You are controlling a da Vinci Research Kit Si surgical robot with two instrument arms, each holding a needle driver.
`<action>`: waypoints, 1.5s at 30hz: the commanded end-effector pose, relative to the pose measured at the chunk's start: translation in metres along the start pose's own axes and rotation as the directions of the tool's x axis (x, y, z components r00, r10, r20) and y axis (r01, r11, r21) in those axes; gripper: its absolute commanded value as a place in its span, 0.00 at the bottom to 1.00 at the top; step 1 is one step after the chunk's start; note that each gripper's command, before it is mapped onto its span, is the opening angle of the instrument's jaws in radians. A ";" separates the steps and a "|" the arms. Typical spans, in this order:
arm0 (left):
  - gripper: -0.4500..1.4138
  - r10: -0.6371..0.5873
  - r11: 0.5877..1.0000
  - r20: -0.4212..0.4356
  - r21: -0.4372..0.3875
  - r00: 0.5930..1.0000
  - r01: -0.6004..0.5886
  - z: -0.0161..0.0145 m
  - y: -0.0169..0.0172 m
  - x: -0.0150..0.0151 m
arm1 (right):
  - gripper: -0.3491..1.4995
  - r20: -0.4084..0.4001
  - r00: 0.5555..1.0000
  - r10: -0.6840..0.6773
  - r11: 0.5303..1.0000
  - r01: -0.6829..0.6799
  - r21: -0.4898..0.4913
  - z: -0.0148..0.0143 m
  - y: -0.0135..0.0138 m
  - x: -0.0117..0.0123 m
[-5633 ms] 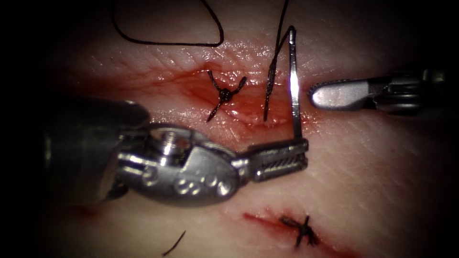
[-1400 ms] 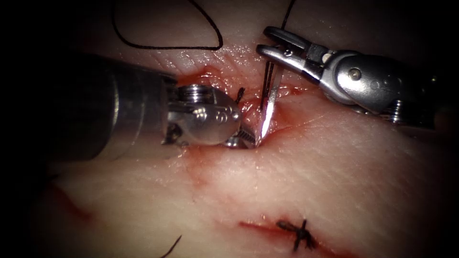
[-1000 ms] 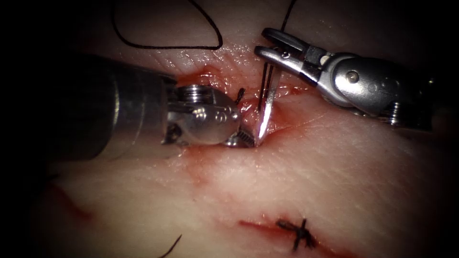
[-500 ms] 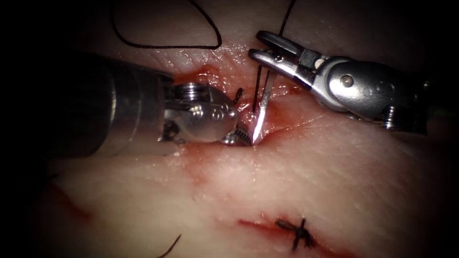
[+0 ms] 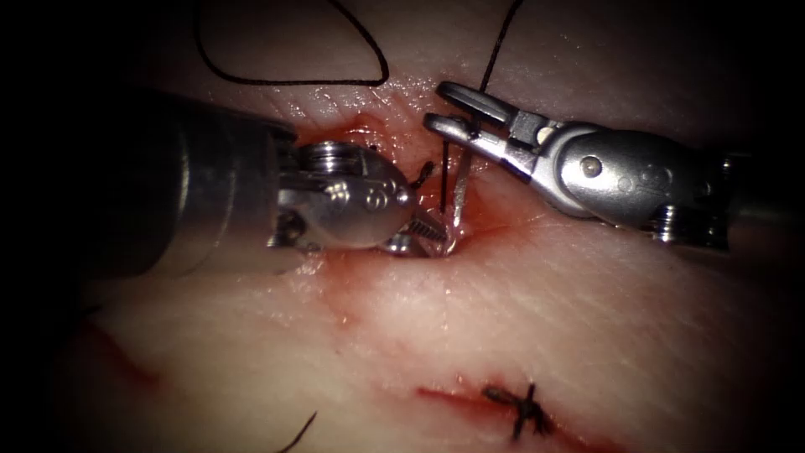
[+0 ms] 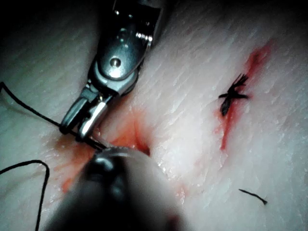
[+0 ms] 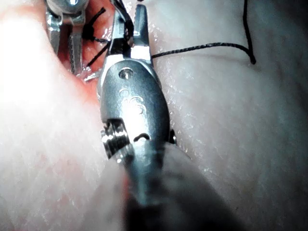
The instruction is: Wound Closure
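The curved needle (image 5: 459, 189) stands nearly upright in the open cut (image 5: 486, 214), just right of a knotted stitch (image 5: 422, 174). My right tool (image 5: 444, 109) comes in from the right and is shut on the needle's upper, thread-bearing end. My left tool (image 5: 428, 239) lies at the cut's left, its jaws apart beside the needle's lower end. I cannot tell whether that end pierces the tissue (image 5: 587, 319). Black thread (image 5: 293, 81) loops over the far tissue. In the right wrist view the right tool (image 7: 127, 29) grips beside the left tool's parted fingertips (image 7: 74, 43).
A second, short cut with a tied stitch (image 5: 524, 407) lies near the front, also seen in the left wrist view as a stitch (image 6: 233, 94). A loose cut thread end (image 5: 302, 432) lies at the front left. Red fluid (image 5: 335, 285) stains the tissue around the left tool.
Over the last second the right tool moved left with the needle's upper end, standing the needle more upright. The left jaws parted wider at its lower end.
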 end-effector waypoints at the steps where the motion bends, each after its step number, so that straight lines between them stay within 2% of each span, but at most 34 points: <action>1: 0.40 0.002 1.000 -0.001 0.001 1.000 -0.002 0.0006 -0.0004 0.0003 | 0.00 -0.003 1.000 -0.001 1.000 0.001 0.001 0.0009 0.0000 -0.0004; 6: 0.41 0.000 0.999 -0.014 0.043 1.000 0.001 0.0000 -0.0005 0.0004 | 0.00 -0.003 1.000 0.000 1.000 0.000 0.000 0.0009 0.0001 -0.0003; 11: 0.39 -0.020 0.992 -0.044 0.125 0.999 0.026 -0.0012 0.0007 0.0010 | 0.00 0.006 1.000 0.025 1.000 -0.025 -0.005 0.0012 0.0002 -0.0002; 13: 0.32 -0.008 0.988 -0.082 0.155 0.997 0.020 -0.0018 0.0020 0.0015 | 0.00 0.010 1.000 0.028 1.000 -0.028 -0.011 0.0012 0.0005 0.0000; 17: 0.32 -0.004 0.985 -0.096 0.172 0.995 0.021 -0.0021 0.0035 0.0018 | 0.00 0.010 0.999 0.038 0.999 -0.037 -0.021 0.0012 0.0008 0.0001; 20: 0.23 -0.004 0.979 -0.126 0.202 0.992 0.030 -0.0021 0.0050 0.0018 | 0.00 0.010 0.999 0.047 0.998 -0.047 -0.032 0.0012 0.0011 0.0003; 26: 0.22 -0.001 0.974 -0.132 0.224 0.991 0.031 -0.0009 0.0053 0.0012 | 0.00 0.011 0.998 0.059 0.998 -0.059 -0.033 0.0012 0.0013 0.0002; 36: 0.22 0.005 0.967 -0.122 0.254 0.993 0.027 0.0020 0.0035 -0.0012 | 0.00 0.014 0.997 0.080 0.996 -0.079 -0.037 0.0012 0.0019 0.0002; 45: 0.22 -0.001 0.967 -0.124 0.251 0.992 0.032 0.0019 0.0041 -0.0013 | 0.00 0.018 0.988 0.153 0.987 -0.152 -0.044 0.0021 0.0021 0.0003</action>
